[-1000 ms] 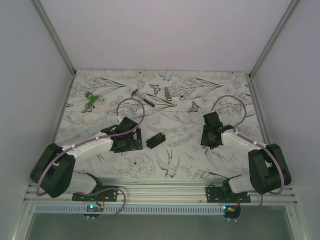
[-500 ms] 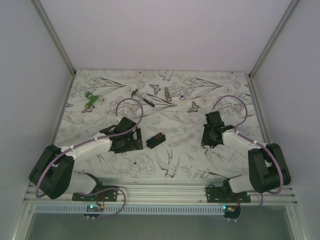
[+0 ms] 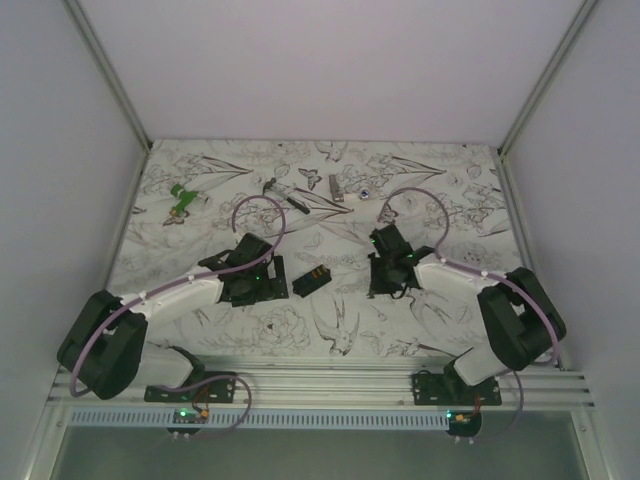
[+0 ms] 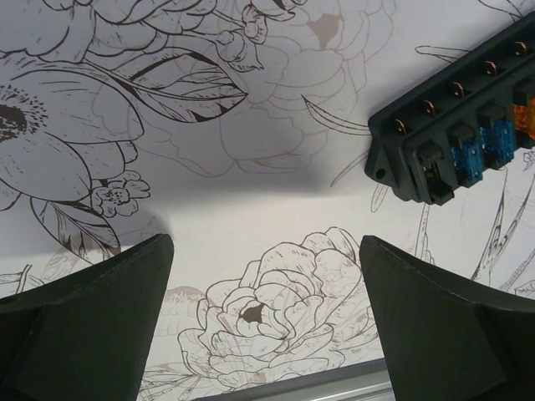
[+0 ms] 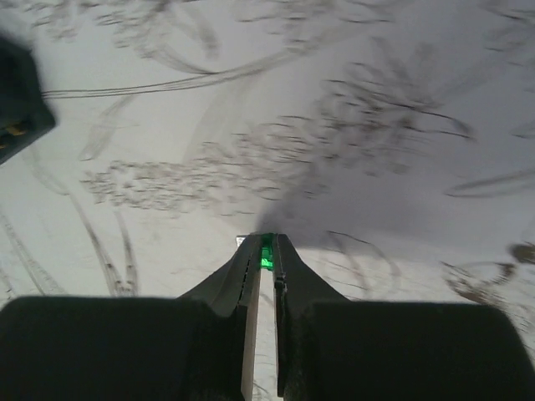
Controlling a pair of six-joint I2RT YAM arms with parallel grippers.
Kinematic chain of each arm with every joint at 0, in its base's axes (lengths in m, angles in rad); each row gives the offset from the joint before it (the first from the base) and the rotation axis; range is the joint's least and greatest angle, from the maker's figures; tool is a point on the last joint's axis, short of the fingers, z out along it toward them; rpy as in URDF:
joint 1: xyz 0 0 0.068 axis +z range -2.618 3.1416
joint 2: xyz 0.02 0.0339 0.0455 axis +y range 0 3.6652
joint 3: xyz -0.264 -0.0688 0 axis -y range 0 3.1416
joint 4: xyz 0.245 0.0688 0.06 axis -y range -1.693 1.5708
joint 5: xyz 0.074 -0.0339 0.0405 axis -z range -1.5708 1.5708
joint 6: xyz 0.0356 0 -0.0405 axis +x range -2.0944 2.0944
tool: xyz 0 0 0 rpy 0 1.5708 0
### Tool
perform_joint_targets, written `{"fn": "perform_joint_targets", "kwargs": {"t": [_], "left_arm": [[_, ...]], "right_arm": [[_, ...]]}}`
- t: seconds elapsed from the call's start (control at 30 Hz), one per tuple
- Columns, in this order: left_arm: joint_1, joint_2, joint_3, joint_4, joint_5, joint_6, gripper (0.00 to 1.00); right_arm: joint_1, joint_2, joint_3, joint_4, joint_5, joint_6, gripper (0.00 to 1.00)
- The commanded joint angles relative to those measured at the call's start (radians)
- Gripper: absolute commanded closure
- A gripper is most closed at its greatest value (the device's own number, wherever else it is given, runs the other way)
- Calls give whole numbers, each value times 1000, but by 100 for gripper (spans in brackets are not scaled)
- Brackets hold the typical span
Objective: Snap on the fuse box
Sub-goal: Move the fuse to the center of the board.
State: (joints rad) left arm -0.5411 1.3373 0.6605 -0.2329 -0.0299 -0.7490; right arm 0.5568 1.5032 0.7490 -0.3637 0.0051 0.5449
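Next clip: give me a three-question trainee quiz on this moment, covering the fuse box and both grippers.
1. True or false: the fuse box is clamped in the left gripper.
2. Which gripper has its fingers spread wide? A) the left one B) the right gripper C) both
3. Fill in: the small plastic piece at the far left of the table is ___ in colour.
Key: 1 false, it lies free on the table, outside the open fingers. 2 A. 3 green.
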Motion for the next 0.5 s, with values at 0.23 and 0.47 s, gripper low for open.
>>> {"fn": "perform_joint_targets", "kwargs": {"t": [0.23, 0.47], "left_arm": [[7, -43, -24, -7, 38, -24, 0], [7, -40, -16, 5, 73, -27, 0]], "right_arm": [[128, 58, 113, -77, 24, -13, 91], [145, 33, 120, -92, -5, -54, 87]]}}
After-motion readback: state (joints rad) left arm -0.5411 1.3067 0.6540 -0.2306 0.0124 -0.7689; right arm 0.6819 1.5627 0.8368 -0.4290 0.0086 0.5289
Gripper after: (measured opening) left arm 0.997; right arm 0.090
